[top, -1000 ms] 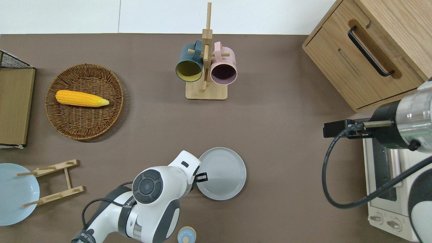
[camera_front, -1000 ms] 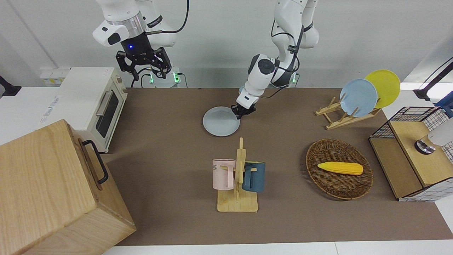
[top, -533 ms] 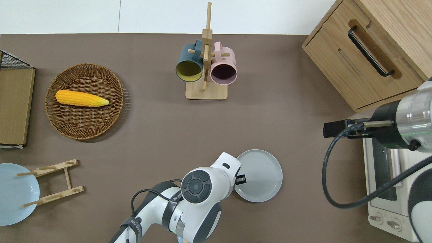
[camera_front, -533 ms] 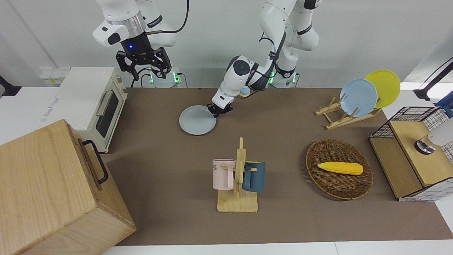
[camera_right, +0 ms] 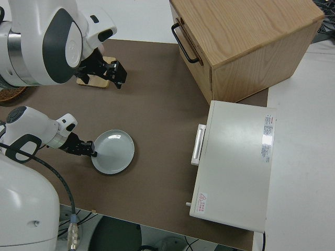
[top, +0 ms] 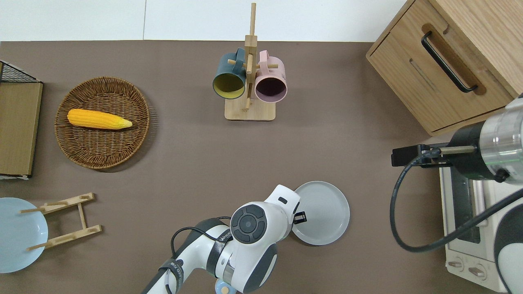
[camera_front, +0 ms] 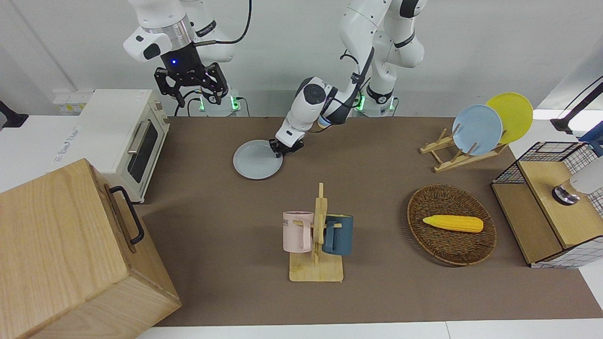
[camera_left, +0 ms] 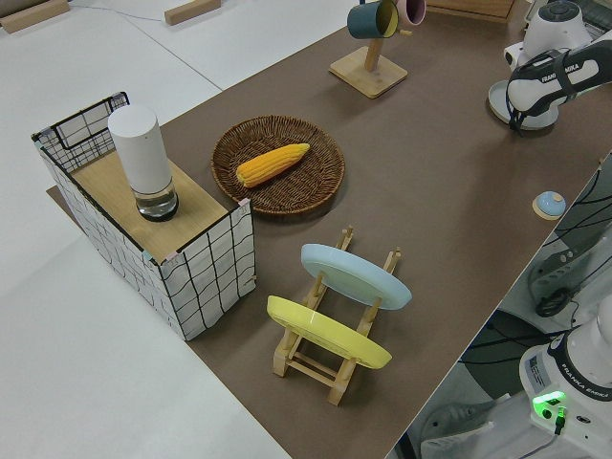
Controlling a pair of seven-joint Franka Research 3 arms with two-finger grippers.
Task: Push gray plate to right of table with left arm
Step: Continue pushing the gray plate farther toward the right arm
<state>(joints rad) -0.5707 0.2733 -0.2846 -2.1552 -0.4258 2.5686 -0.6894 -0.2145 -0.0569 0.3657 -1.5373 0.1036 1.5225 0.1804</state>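
The gray plate (camera_front: 256, 161) lies flat on the brown table (camera_front: 377, 292), nearer to the robots than the mug stand and partway toward the right arm's end. It also shows in the overhead view (top: 325, 212) and the right side view (camera_right: 114, 151). My left gripper (camera_front: 283, 149) is down at table height and touches the plate's rim on the side toward the left arm's end; the overhead view (top: 300, 217) shows it there too. My right gripper (camera_front: 195, 99) is open, empty and parked.
A white toaster oven (camera_front: 127, 136) and a wooden cabinet (camera_front: 70, 254) stand at the right arm's end. A mug stand (camera_front: 318, 235) is mid-table. A wicker basket (camera_front: 450, 245) with corn, a plate rack (camera_front: 471, 132) and a wire crate (camera_front: 556, 202) are toward the left arm's end.
My left gripper has slid the gray plate along the table toward the right arm's end, most of the way in the first half second. The right arm has not moved.
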